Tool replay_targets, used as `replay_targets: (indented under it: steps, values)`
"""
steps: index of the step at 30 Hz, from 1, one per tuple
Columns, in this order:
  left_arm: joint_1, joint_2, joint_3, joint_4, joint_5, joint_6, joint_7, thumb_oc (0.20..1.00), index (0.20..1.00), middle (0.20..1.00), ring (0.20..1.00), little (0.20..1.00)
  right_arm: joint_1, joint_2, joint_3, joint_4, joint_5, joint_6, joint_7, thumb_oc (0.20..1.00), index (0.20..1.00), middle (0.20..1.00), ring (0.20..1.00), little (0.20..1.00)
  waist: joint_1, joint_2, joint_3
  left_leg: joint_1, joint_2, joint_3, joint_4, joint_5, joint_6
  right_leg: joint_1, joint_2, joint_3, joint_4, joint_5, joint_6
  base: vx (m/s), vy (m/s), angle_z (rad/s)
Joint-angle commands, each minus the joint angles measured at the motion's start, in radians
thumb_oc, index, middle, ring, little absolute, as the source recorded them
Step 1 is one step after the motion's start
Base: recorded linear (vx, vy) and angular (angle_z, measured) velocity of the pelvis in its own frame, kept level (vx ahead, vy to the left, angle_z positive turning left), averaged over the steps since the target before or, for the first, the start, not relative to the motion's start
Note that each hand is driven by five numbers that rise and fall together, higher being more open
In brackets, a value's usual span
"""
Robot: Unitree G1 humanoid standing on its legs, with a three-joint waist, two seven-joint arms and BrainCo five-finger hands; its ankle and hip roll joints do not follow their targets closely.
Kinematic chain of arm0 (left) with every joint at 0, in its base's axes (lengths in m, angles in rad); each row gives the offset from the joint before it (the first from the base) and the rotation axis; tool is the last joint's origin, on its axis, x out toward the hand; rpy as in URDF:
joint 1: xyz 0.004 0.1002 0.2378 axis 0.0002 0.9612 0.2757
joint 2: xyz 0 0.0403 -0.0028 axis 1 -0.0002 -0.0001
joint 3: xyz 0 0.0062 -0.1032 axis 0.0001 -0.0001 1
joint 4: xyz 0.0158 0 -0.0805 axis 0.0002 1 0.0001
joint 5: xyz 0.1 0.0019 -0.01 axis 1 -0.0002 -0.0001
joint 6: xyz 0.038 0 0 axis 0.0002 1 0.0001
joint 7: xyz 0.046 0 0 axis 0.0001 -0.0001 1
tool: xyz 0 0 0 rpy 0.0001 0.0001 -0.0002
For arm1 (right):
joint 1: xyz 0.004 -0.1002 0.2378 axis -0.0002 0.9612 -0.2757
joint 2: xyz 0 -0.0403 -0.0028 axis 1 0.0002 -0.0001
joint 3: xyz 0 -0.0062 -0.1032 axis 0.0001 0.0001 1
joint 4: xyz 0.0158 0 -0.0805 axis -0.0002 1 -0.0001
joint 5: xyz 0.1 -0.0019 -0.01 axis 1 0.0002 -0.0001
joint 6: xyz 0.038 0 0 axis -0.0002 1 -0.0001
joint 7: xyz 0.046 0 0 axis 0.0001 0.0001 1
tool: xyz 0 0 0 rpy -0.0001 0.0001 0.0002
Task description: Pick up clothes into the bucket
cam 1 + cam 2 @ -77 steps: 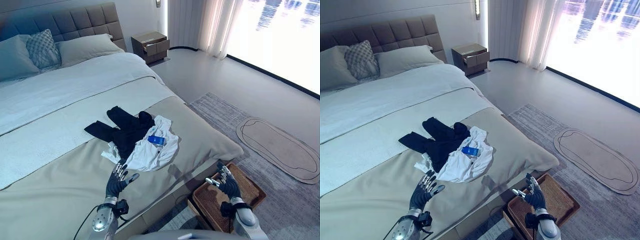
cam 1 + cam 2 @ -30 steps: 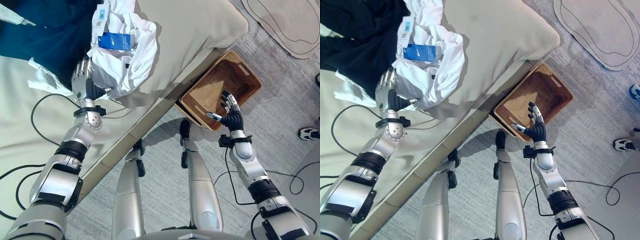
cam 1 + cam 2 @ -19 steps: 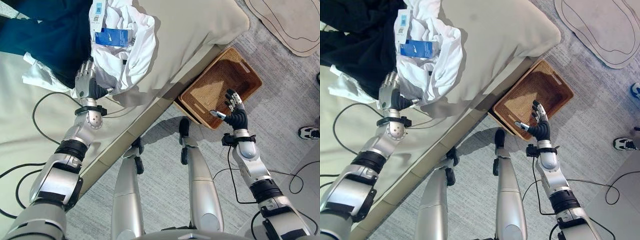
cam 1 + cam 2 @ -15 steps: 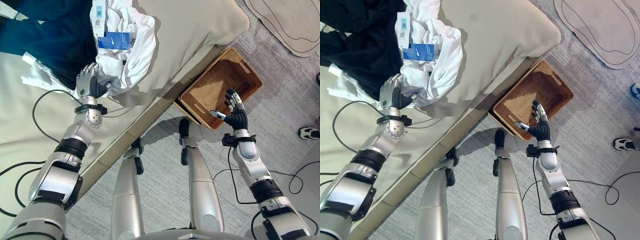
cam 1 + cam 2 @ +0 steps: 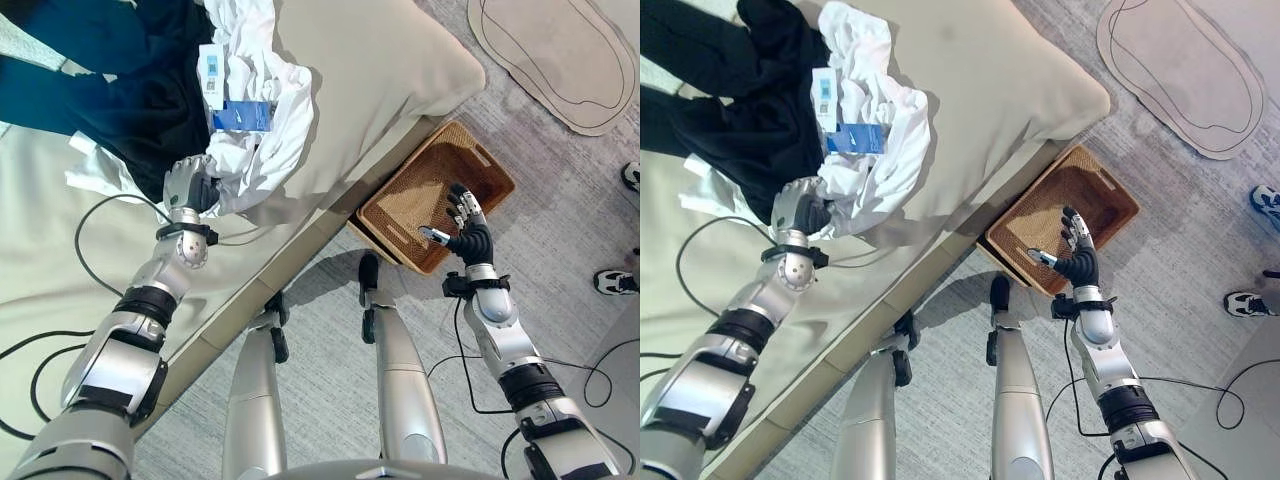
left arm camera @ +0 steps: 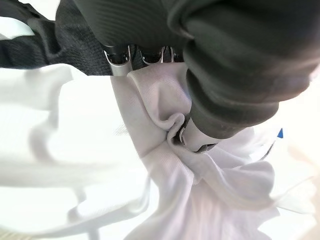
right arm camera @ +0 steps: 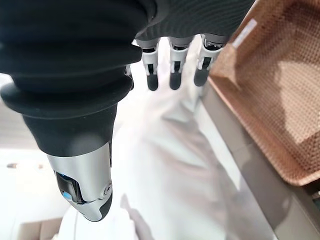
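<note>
A white garment [image 5: 262,110] with a blue label lies crumpled on the bed beside a dark garment [image 5: 110,90]. My left hand [image 5: 188,186] rests at the white garment's near edge with its fingers curled round a fold of the cloth [image 6: 165,125]. A brown woven basket [image 5: 432,195] stands on the floor against the bed's corner. My right hand [image 5: 468,232] hovers open over the basket's near rim, holding nothing.
The bed [image 5: 380,60] with its beige cover takes up the upper left. An oval rug [image 5: 560,60] lies on the grey carpet at the upper right. A person's shoes [image 5: 610,282] show at the right edge.
My left hand has curled shut on the white garment's edge and bunched the cloth. The right hand has stayed over the basket. The camera has tilted down and shifted slightly.
</note>
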Motion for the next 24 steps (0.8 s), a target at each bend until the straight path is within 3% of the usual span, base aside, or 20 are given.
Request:
replay_targets:
  steps: [1,11,24]
  values:
    - [0.108,-0.019,0.034,-0.034,-0.008,-0.061,-0.01,0.2,0.2,0.2,0.2,0.2,0.035,-0.017,-0.028,-0.034,0.007,-0.055,0.006,1.0,1.0,1.0,1.0,1.0,0.016,0.012,-0.048,0.029,-0.004,-0.084,-0.032,-0.007,-0.022,0.109,-0.049,-0.015,-0.155,0.087,0.074,0.0,0.0,0.0]
    - [0.269,-0.026,0.13,-0.228,-0.057,-0.118,-0.037,0.2,0.2,0.2,0.2,0.2,0.069,-0.009,-0.035,-0.008,-0.004,-0.041,0.018,1.0,1.0,1.0,1.0,1.0,0.055,0.008,-0.068,0.252,-0.014,-0.102,-0.175,0.034,-0.038,0.374,-0.055,-0.069,-0.31,0.119,0.085,0.05,-0.042,0.07]
    - [0.347,-0.029,0.213,-0.417,-0.095,-0.151,-0.092,0.2,0.2,0.2,0.2,0.2,0.12,0.012,-0.038,0.009,-0.01,-0.013,0.057,1.0,1.0,1.0,1.0,1.0,0.08,0.009,-0.108,0.405,-0.009,-0.117,-0.26,0.052,-0.039,0.533,-0.053,-0.101,-0.367,0.112,0.085,0.04,-0.023,0.09]
